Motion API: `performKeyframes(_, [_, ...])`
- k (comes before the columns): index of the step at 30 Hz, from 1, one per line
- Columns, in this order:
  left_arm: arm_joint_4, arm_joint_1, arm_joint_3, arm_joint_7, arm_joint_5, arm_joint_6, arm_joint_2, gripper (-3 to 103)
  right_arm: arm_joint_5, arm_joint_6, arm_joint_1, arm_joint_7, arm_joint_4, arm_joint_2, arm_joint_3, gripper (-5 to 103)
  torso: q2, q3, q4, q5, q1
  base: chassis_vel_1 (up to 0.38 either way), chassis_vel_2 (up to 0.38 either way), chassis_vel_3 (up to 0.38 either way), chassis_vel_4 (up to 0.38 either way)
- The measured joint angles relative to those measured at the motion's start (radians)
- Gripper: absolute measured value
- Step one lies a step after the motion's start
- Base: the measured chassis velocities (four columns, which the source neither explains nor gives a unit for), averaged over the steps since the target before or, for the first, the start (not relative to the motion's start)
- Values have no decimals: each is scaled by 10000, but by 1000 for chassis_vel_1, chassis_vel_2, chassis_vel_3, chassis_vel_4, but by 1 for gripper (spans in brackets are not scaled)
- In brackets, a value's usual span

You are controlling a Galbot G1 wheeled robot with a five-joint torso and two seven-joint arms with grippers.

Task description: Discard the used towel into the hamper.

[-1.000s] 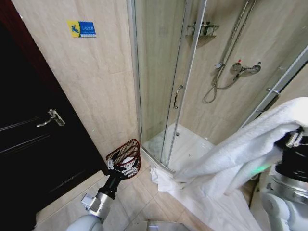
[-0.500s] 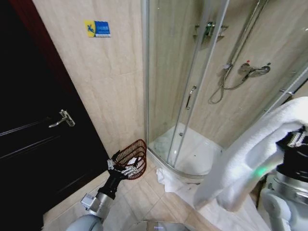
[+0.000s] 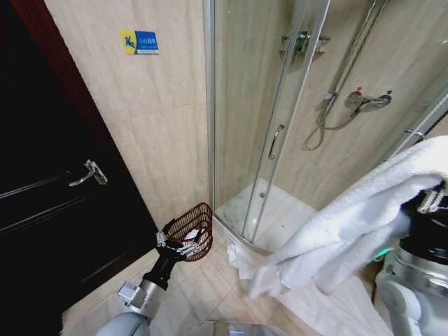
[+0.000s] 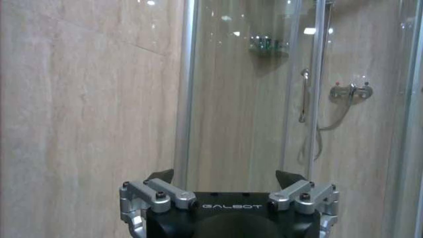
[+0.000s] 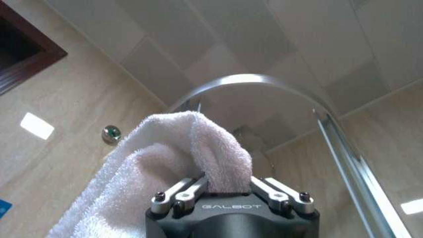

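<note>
Head view: a glass shower cabin [image 3: 280, 119] fills the corner, its sliding door carrying a metal handle [image 3: 276, 141], with a shower hose and mixer [image 3: 350, 105] on the tiled back wall. A dark wooden door [image 3: 49, 210] with a lever handle stands on the left, and a small blue sign [image 3: 139, 42] sits high on the beige tiled wall. The hamper [image 3: 191, 227] stands on the tiled floor against that wall, just beside the curved shower base. A second white cloth [image 3: 322, 301] lies spread on the floor in front of the cabin. The left gripper [image 3: 178, 246] hangs low, right in front of the hamper, its fingers spread and empty. The right gripper [image 3: 430, 199] is raised at the right edge, with the white towel [image 3: 350, 224] draped from it down toward the floor, well apart from the hamper.

Left wrist view: the left gripper [image 4: 225, 181] has its fingers apart with nothing between them, facing the tiled wall and the shower glass.

Right wrist view: the right gripper [image 5: 228, 186] pinches a fold of the towel [image 5: 165, 168], with the ceiling and the curved shower rail [image 5: 264, 84] behind.
</note>
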Motion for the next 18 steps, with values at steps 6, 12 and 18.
performKeyframes(6, [0,0,-1,-1,0,0,0,100,-6,-77,-4,5,29,-64,51,8,0,-1,2,1,0,58,50,23,40])
performKeyframes(12, [0,0,-1,0,0,0,0,100,-58,-170,-25,40,53,-92,59,8,0,0,1,3,0,63,63,65,78])
performKeyframes(18, [0,0,-1,0,0,0,1,100,-64,-221,-58,81,116,-159,73,8,0,0,1,4,0,87,82,87,90])
